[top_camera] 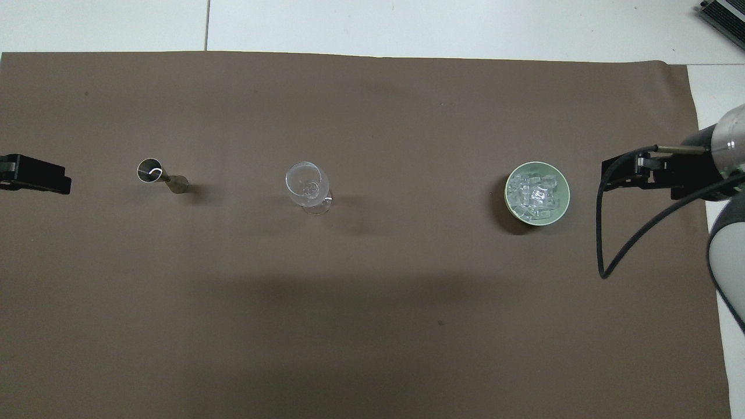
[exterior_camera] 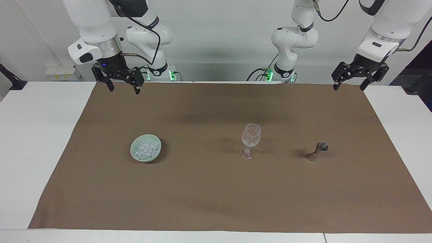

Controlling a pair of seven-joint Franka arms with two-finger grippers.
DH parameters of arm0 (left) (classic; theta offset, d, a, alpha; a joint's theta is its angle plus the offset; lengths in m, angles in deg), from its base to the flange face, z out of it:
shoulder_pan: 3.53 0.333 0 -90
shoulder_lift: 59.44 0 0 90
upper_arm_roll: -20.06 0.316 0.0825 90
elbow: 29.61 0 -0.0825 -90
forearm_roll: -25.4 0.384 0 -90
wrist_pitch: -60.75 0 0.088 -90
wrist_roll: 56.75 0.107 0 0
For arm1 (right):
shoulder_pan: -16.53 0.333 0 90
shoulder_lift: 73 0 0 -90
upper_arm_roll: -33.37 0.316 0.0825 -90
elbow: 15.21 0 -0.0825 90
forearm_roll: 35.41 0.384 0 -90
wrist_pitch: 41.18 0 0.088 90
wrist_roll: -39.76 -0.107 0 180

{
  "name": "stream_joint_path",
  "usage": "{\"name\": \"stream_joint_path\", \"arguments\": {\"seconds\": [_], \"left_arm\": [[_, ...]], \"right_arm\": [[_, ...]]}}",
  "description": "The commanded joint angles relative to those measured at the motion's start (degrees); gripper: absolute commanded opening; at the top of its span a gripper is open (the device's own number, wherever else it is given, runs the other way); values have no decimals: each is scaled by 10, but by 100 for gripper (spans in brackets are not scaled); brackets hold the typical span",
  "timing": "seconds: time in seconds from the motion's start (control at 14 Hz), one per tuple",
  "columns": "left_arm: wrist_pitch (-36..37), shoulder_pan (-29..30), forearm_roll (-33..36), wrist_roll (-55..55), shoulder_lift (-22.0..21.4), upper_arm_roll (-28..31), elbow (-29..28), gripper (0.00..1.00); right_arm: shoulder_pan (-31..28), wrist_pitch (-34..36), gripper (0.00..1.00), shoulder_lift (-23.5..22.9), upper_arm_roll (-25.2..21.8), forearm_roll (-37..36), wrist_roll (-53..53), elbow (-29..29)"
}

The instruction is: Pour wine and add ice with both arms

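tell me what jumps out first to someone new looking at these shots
Three things in a row on the brown cloth: a pale green bowl of ice toward the right arm's end, a clear stemmed glass in the middle, a metal jigger toward the left arm's end. Both arms wait raised, fingers open.

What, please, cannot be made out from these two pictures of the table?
- Jigger: whether it holds any liquid; both views, too small and reflective.
- Ice: how many cubes lie in the bowl; both views, they blend together.
- Left gripper: overhead view, cut off by the picture's edge.
- Right gripper: overhead view, jaws hidden by its own body.
- Glass: looks empty, faint residue undecidable.
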State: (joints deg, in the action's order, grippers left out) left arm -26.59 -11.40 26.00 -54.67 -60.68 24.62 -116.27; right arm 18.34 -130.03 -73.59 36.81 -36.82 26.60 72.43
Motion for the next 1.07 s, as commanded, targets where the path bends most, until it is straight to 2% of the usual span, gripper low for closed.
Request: {"name": "stream_joint_path", "arguments": {"seconds": [0.0, 1.0], "left_arm": [[1, 1, 0, 7, -10, 1, -8, 100], [1, 1, 0, 7, -10, 1, -8, 100]], "right_arm": [[-8, 5, 100, -5, 4, 10, 13, -8], [-15, 4, 100, -4, -1, 10, 9, -7]]}}
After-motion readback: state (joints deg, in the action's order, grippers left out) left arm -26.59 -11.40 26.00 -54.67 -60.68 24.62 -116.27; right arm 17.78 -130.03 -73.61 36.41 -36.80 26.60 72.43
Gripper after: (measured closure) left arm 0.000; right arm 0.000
